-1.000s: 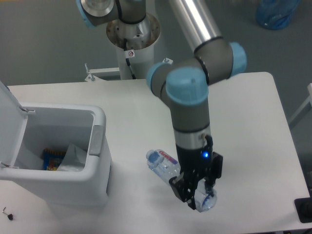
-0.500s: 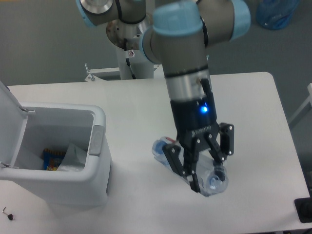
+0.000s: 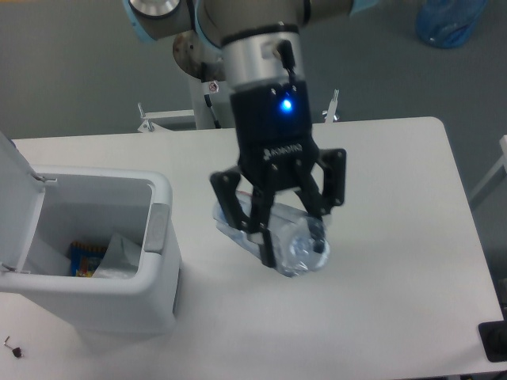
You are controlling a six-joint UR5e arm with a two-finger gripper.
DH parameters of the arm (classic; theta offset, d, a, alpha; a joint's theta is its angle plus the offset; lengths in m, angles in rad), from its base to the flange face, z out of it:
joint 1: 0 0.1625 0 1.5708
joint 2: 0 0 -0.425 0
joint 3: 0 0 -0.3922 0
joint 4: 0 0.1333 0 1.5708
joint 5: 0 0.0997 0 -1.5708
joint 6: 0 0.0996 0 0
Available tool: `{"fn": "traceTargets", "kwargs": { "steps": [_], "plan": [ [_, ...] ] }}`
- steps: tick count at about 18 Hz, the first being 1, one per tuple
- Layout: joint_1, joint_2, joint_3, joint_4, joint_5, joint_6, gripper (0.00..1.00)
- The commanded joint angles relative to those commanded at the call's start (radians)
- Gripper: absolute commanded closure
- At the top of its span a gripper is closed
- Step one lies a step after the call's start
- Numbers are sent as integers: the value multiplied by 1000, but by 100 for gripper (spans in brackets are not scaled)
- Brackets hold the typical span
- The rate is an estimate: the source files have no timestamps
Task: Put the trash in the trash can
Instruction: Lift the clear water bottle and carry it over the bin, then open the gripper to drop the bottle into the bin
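My gripper [image 3: 287, 237] is shut on the clear plastic water bottle [image 3: 297, 249] and holds it in the air above the middle of the table, tilted, its base end at the lower right. The label is hidden behind the fingers. The white trash can [image 3: 158, 237] stands at the left with its lid [image 3: 14, 198] swung open. Inside it lie a whitish translucent plastic scrap [image 3: 119, 257] and a blue and yellow snack packet [image 3: 83, 257]. The gripper is to the right of the can, apart from it.
The white table [image 3: 396, 237] runs to the right and front edges. The arm's base column [image 3: 215, 59] stands behind the table. A blue bag [image 3: 451, 20] lies on the floor at the top right. A small dark object [image 3: 495, 340] sits at the lower right.
My gripper has risen with the bottle in it and moved left and back, from near the table's front toward its middle and closer to the can.
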Motion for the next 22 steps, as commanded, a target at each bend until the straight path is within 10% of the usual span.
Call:
{"fn": "traceTargets", "kwargs": {
  "steps": [16,19,22],
  "plan": [
    [-221,-23,-89,-2,2,3,39],
    [-221,-21,-101,-2,2,20,0],
    [-221,-15,-100,-2,2,43,0]
  ]
}}
